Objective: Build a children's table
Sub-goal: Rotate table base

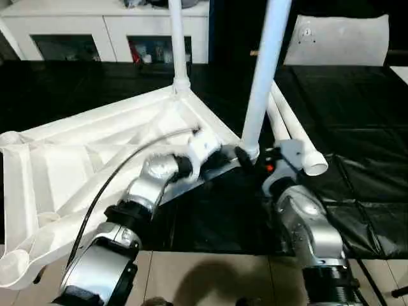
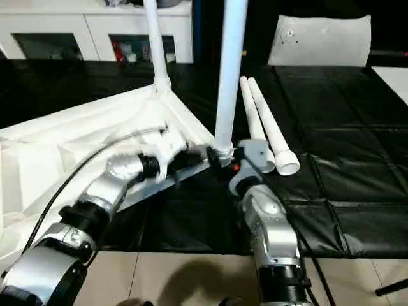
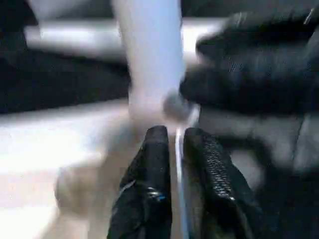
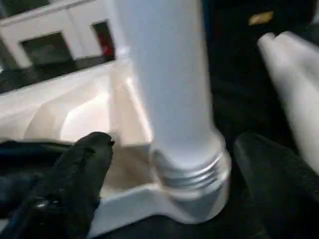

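The upturned table top point(image 1: 83, 159) is seen lying on the black mat point(image 1: 357, 185), its near edge close to the nearly closed fingers of the left gripper point(image 3: 172, 149). The right gripper point(image 4: 169, 164) is spread around the base of the upright leg point(image 1: 264, 76) at the near corner socket point(image 4: 199, 199). Farther back, a second leg point(image 1: 177, 44) stands upright, and two loose legs point(image 1: 290, 131) lie beside the top.

Two loose legs point(image 2: 268, 131) crowd the upright leg's point(image 2: 228, 83) right; black mat point(image 2: 357, 115) beyond lies open.
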You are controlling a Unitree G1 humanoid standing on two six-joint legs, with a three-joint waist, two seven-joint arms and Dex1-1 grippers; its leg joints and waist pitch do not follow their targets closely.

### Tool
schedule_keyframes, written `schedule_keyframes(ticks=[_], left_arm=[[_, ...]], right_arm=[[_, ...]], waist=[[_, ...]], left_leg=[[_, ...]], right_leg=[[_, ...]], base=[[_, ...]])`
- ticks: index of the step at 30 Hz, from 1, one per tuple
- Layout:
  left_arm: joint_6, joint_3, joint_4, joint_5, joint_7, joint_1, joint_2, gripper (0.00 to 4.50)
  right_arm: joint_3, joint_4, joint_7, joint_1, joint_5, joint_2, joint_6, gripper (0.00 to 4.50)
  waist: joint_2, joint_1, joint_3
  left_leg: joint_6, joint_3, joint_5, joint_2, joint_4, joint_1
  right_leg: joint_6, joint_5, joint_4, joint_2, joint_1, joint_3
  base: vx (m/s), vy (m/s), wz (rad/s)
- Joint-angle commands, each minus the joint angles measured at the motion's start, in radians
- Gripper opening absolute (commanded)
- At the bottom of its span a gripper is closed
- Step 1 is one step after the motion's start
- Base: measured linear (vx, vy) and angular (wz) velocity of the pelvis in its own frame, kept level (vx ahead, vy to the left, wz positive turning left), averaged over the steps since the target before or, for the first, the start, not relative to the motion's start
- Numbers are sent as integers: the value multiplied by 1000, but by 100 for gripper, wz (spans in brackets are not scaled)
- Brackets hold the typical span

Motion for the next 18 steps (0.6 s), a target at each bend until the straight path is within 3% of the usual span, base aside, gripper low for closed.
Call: schedule_keyframes(ticks=[1, 6, 7, 9, 10, 12, 13, 14, 16, 17, 18], left_arm=[[12, 35, -45, -36, 4, 26, 14, 91], [101, 79, -130, -3, 73, 70, 109, 91], [125, 95, -157, 17, 104, 85, 145, 91], [190, 134, -255, 105, 180, 134, 262, 91], [220, 153, -289, 126, 196, 153, 296, 91], [257, 176, -324, 135, 209, 171, 324, 91], [257, 176, -324, 135, 209, 171, 324, 91], [363, 233, -397, 186, 241, 221, 407, 91], [423, 247, -424, 244, 260, 254, 473, 91], [462, 246, -441, 273, 269, 276, 513, 91], [468, 246, -442, 276, 270, 279, 518, 91]], right_arm=[[-8, -50, -14, 20, 0, -12, 62, 447], [67, -100, 46, 65, -44, -75, 140, 447], [99, -119, 66, 82, -47, -94, 163, 447], [167, -140, 119, 104, -50, -126, 202, 447], [182, -140, 130, 106, -49, -131, 216, 447], [190, -138, 133, 106, -48, -132, 228, 447], [190, -138, 133, 106, -48, -132, 228, 447], [210, -110, 135, 94, -57, -130, 242, 447], [226, -87, 139, 80, -68, -129, 242, 447], [231, -76, 143, 70, -68, -124, 249, 447], [232, -74, 143, 68, -68, -123, 249, 447]], waist=[[0, 0, -70], [5, -12, -68], [11, -13, -66], [11, -18, -67], [17, -27, -63], [19, -26, -62], [21, -26, -61], [16, -22, -59], [10, -23, -59], [17, -26, -59], [17, -26, -59]], left_leg=[[60, 2, -142, 10, -58, 3], [42, 1, -166, 5, -59, 0], [35, -1, -178, 8, -60, 1], [28, -5, -196, 9, -62, 0], [27, -6, -187, 8, -65, -6], [19, -1, -221, 10, -60, 12], [17, -2, -221, 11, -62, 10], [13, -3, -225, 14, -65, 10], [10, -5, -225, 13, -67, 7], [3, -6, -235, 11, -67, 11], [3, -6, -235, 11, -67, 11]], right_leg=[[-193, -158, -61, -51, 72, 38], [-151, -216, -68, -47, 72, 36], [-146, -232, -68, -46, 72, 35], [-131, -256, -66, -45, 74, 33], [-121, -258, -67, -44, 72, 33], [-136, -296, -74, -42, 56, 36], [-143, -293, -72, -43, 57, 37], [-151, -281, -68, -43, 57, 38], [-150, -275, -61, -42, 59, 37], [-141, -289, -62, -42, 56, 38], [-141, -289, -62, -42, 56, 38]], base=[[0, 0, 0], [0, 0, 0], [0, 0, 0], [0, 0, 0], [0, 0, 0], [0, 0, 0], [0, 0, 0], [0, 0, 0], [0, 0, 0], [0, 0, 0], [0, 0, 0]])
